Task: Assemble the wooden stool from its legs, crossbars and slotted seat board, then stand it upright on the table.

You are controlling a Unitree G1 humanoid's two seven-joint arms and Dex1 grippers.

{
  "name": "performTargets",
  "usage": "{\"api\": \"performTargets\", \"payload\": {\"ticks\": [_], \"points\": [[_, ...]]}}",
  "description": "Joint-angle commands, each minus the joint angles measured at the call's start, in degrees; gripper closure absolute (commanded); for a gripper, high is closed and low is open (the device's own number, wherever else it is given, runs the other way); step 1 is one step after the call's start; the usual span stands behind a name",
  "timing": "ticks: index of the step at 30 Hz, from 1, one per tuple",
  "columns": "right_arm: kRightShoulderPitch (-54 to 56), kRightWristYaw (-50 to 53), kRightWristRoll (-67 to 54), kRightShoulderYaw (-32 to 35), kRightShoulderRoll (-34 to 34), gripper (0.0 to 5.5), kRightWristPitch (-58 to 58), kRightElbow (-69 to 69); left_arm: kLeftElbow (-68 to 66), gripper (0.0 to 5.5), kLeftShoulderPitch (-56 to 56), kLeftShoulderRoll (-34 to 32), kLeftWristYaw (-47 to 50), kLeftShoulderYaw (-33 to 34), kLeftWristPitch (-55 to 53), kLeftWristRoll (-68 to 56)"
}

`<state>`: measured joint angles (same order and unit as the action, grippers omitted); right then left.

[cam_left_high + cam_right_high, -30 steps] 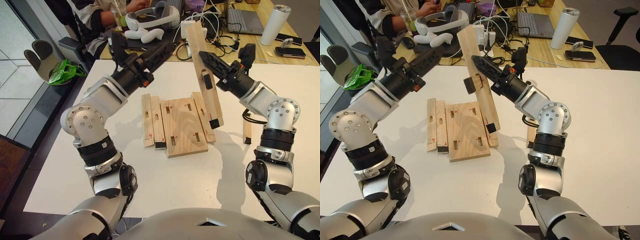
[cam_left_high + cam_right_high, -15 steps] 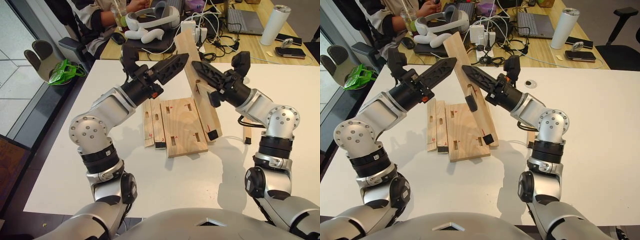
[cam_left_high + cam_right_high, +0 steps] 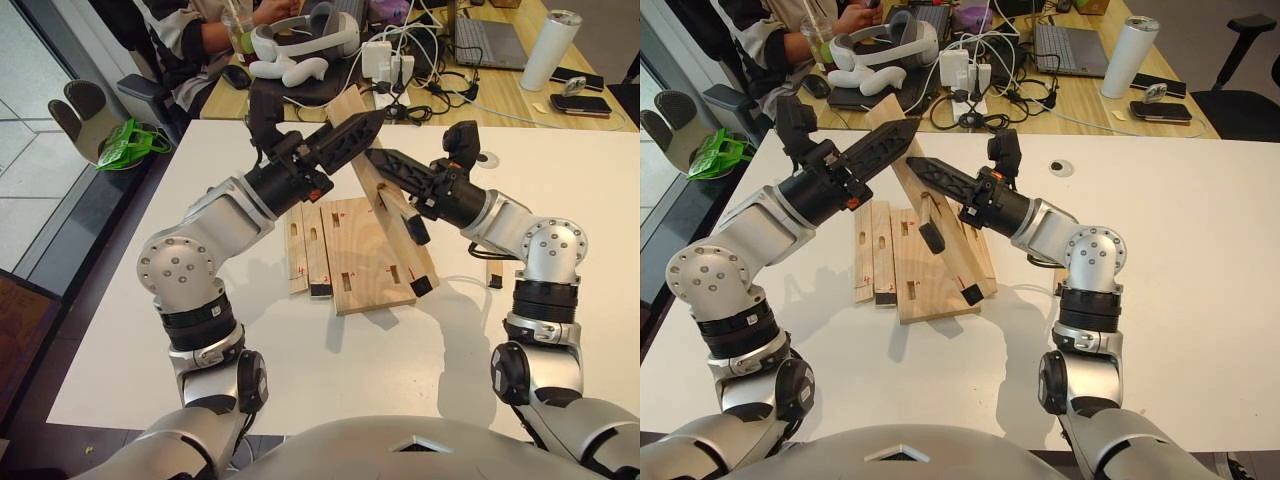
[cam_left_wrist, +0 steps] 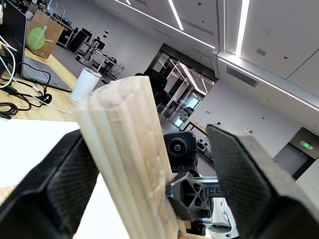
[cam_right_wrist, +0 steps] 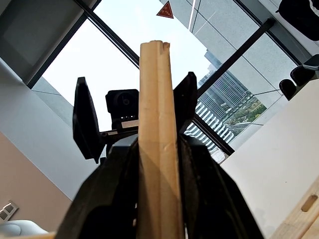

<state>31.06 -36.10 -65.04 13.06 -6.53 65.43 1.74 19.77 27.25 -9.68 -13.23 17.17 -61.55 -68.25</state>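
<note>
White table carries the seat board. Right gripper clamps the tilted leg; left gripper gapes around its top. Risk: releasing early would likely drop the leg.

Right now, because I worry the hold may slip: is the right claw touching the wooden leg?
Touching. The right wrist view shows the wooden leg clamped between the fingers of the right claw, with no gap on either side.

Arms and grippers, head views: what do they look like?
The left arm and right arm have silver shells, round screw-ringed joint caps and black forearms; the left wrist bears an orange mark. The left gripper and right gripper each have two long, black, tapered fingers.
</note>
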Motion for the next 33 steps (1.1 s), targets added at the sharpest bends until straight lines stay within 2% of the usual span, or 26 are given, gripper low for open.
{"api": "performTargets", "payload": {"ticks": [1,12,21,33], "points": [[-0.4,-0.6,-0.8,-0.5,-0.6,4.48,0.1,-0.7,1.4,2.47,-1.2,-2.0,-0.2,-1.9,-0.1,-1.9],[-0.6,-3.6,-0.2,-2.2,-2.9,4.48,0.2,-0.7,0.4,3.80,-2.1,-4.3,-0.4,-4.3,1.4,-1.8],[-1.7,-6.6,0.5,-3.8,-5.3,4.48,-0.4,-0.7,0.6,3.98,-2.8,-5.3,-0.5,-5.0,2.8,-3.7],[-2.5,-17.6,8.1,-10.3,-12.5,4.48,-8.3,-1.1,-1.6,4.39,-2.4,-3.7,8.2,-3.9,4.2,-16.9]]}}
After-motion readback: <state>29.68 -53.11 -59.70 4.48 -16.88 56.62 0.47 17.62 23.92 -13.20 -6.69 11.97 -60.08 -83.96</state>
